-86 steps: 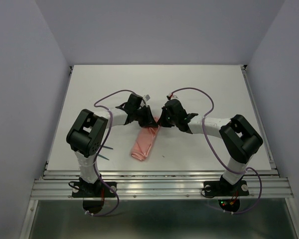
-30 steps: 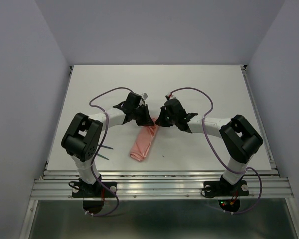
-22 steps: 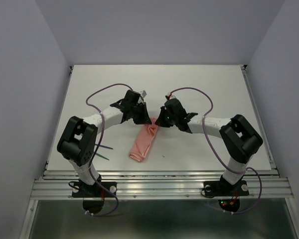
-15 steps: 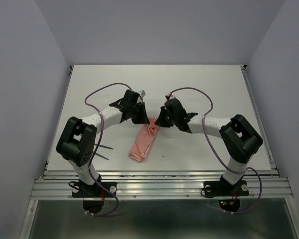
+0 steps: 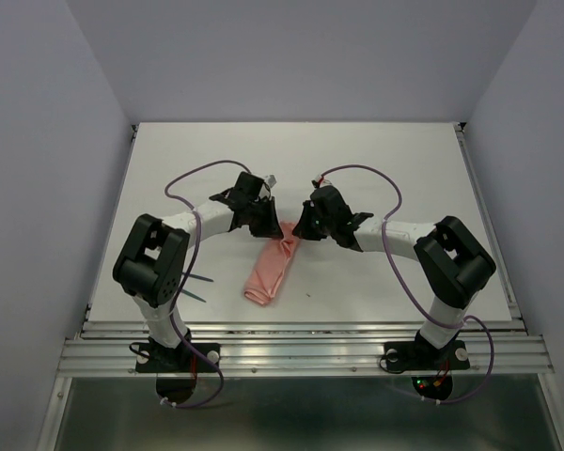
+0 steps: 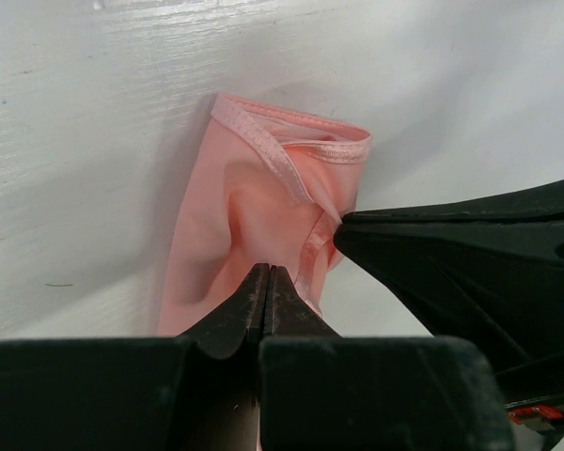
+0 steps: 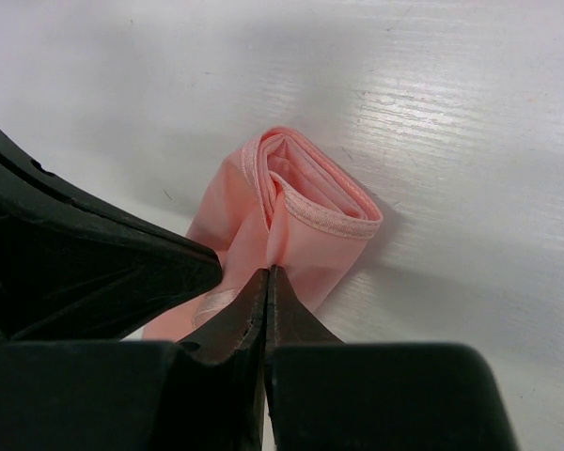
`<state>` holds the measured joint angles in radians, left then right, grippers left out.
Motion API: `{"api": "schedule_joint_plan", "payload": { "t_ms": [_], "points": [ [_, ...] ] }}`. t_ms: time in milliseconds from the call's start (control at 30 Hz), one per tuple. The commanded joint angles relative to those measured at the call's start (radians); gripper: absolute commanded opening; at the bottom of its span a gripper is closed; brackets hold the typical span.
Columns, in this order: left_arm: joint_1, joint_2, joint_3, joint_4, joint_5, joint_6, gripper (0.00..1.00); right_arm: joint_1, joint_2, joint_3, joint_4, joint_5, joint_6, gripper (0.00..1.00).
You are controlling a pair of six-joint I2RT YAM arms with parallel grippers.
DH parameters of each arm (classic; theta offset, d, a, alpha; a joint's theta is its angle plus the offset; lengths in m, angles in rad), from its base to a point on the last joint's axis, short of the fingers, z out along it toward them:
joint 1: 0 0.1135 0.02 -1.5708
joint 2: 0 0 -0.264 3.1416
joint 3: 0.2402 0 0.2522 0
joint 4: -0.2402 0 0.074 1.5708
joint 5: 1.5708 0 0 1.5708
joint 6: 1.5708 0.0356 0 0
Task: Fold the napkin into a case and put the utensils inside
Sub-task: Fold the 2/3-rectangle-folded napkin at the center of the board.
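The salmon-pink napkin [image 5: 271, 270] lies folded into a narrow case shape, running from the table's middle toward the near edge. Both grippers meet at its far end. My left gripper [image 5: 270, 226] is shut and pinches a crease of the cloth [image 6: 254, 202] at its tips [image 6: 267, 274]. My right gripper [image 5: 300, 229] is shut on a fold of the cloth [image 7: 310, 193] at its tips [image 7: 267, 274]. The far end is bunched, with hemmed layers rolled open. Teal utensils [image 5: 199, 286] lie by the left arm, partly hidden behind it.
The white table [image 5: 404, 169] has a raised rail at the near edge [image 5: 301, 331]. Purple cables [image 5: 199, 174] loop over both arms. Each gripper's black body fills part of the other's wrist view, as in the left wrist view [image 6: 479, 254].
Both grippers have stayed at the napkin's far end. The left arm's elbow swung out to the left, then came part way back. The cloth's far end has bunched a little.
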<state>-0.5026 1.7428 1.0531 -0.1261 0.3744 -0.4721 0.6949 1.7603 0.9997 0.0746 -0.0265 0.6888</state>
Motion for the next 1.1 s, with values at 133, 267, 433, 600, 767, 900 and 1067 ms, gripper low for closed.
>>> {"api": "schedule_joint_plan", "payload": {
  "t_ms": [133,267,433,600,767,900,1067],
  "points": [
    [-0.016,0.050,0.024,0.039,0.064,0.020,0.00,0.008,-0.010,0.050,0.019,-0.001,0.000,0.01],
    [-0.025,0.081,0.021,0.048,0.064,0.018,0.00,0.008,-0.012,0.053,0.021,-0.004,-0.002,0.01],
    [-0.036,0.090,0.001,0.098,0.089,-0.008,0.00,0.008,-0.013,0.063,0.019,-0.015,-0.006,0.01],
    [-0.040,0.096,-0.013,0.175,0.121,-0.066,0.00,0.008,0.010,0.063,0.016,-0.026,-0.005,0.01],
    [-0.050,0.112,-0.008,0.218,0.135,-0.097,0.00,0.008,0.019,0.051,0.016,-0.013,-0.003,0.01],
    [-0.050,0.126,-0.010,0.267,0.112,-0.131,0.00,0.008,0.022,0.042,0.016,-0.003,-0.005,0.01],
    [-0.050,0.147,-0.004,0.293,0.058,-0.157,0.00,0.008,0.013,0.034,0.013,0.011,-0.003,0.01]
  ]
}}
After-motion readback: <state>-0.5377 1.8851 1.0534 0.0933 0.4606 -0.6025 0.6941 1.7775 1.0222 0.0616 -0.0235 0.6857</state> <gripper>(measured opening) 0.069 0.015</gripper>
